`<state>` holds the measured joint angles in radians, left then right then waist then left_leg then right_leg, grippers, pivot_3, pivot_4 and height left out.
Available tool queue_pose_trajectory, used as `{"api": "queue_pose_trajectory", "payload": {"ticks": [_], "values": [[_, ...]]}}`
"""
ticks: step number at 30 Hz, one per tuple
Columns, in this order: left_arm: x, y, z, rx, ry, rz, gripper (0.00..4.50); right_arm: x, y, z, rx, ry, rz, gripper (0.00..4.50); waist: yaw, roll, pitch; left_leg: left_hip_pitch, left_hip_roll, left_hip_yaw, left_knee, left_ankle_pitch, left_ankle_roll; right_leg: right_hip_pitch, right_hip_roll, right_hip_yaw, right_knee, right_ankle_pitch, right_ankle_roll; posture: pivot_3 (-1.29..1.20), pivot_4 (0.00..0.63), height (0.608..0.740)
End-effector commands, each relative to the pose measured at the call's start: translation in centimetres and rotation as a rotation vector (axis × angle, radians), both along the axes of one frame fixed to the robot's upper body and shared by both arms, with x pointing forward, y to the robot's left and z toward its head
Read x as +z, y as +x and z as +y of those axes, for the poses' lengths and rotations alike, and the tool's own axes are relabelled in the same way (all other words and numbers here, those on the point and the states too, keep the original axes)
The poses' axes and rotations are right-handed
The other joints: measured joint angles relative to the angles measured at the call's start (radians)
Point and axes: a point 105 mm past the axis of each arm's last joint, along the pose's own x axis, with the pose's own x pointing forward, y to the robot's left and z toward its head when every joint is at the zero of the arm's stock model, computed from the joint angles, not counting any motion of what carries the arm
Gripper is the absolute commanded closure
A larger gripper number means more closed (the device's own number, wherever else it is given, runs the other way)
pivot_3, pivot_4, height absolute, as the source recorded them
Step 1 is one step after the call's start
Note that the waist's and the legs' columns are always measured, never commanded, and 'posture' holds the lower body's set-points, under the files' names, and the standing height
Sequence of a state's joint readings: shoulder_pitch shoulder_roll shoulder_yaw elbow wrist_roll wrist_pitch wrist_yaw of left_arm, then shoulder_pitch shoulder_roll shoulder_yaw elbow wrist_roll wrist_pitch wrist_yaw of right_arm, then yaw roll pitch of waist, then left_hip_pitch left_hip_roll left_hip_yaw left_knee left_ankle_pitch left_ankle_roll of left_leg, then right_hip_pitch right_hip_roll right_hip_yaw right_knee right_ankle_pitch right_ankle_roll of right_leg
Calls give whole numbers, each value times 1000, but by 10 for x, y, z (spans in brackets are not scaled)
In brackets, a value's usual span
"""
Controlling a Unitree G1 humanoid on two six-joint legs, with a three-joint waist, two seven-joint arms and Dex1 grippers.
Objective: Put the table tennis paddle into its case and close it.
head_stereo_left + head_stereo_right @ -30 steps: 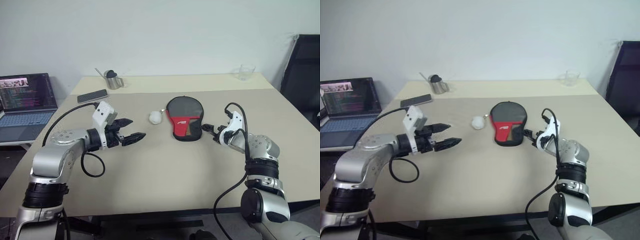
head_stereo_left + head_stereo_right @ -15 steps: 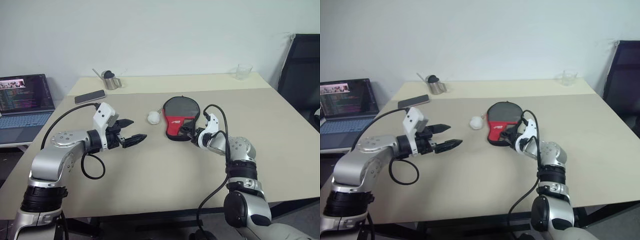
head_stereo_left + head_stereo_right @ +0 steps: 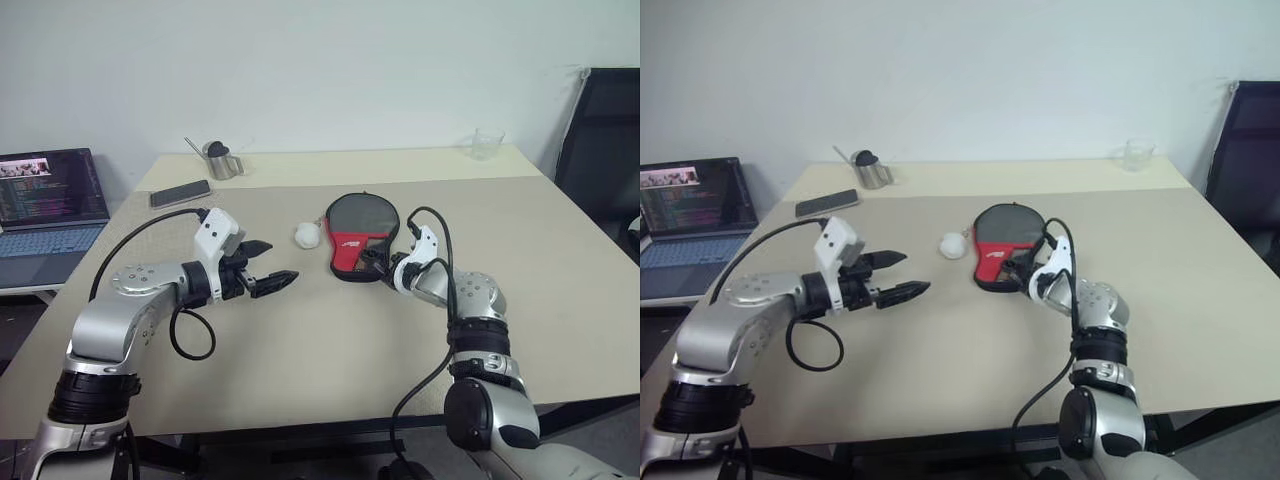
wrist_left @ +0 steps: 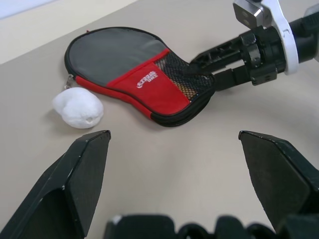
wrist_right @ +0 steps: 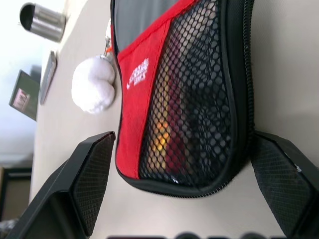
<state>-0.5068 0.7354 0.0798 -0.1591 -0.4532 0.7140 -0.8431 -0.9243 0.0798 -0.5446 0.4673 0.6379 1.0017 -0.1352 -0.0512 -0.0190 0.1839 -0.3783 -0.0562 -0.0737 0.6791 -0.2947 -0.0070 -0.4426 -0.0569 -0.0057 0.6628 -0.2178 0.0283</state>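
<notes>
- A beige table (image 3: 330, 330) carries the scene, with a laptop (image 3: 52, 205) off its left edge and a black chair (image 3: 600, 140) at the right.
- The left gripper (image 3: 272, 280) hangs over bare tabletop, fingers spread apart and empty, well clear of the case.
- The right gripper (image 3: 378, 266) sits at the case's narrow end, its fingers parted to either side of the mesh and not clamped.
- The case (image 4: 134, 79), black above and red below, lies flat mid-table; something tan and orange shows through the mesh, likely the paddle's handle, though the paddle cannot be made out.
- A white puff (image 4: 77, 108) lies just beside the case's rounded end.
- The risk: one-handed pressure at the narrow end could slide the soft pouch instead of gripping it, and fingers could snag the mesh.
</notes>
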Motion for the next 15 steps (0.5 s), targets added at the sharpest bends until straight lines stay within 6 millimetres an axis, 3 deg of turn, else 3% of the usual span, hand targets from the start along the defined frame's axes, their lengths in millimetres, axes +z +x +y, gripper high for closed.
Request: {"api": "queue_pose_trajectory", "payload": {"ticks": [1, 15], "values": [[16, -1, -7, -30, 3, -69, 7, 17, 3, 15, 17, 103, -24, 0, 0, 0, 0, 0, 0, 0, 0, 0, 0, 0, 0, 0, 0, 0, 0, 0, 150, 740], [14, 0, -12, -44, 6, -74, 7, 3, 3, 26, -2, 127, 34, 0, -6, 0, 0, 1, 0, 0, -1, 0, 0, 0, 0, 0, 0, 0, 0, 0, 150, 740]]}}
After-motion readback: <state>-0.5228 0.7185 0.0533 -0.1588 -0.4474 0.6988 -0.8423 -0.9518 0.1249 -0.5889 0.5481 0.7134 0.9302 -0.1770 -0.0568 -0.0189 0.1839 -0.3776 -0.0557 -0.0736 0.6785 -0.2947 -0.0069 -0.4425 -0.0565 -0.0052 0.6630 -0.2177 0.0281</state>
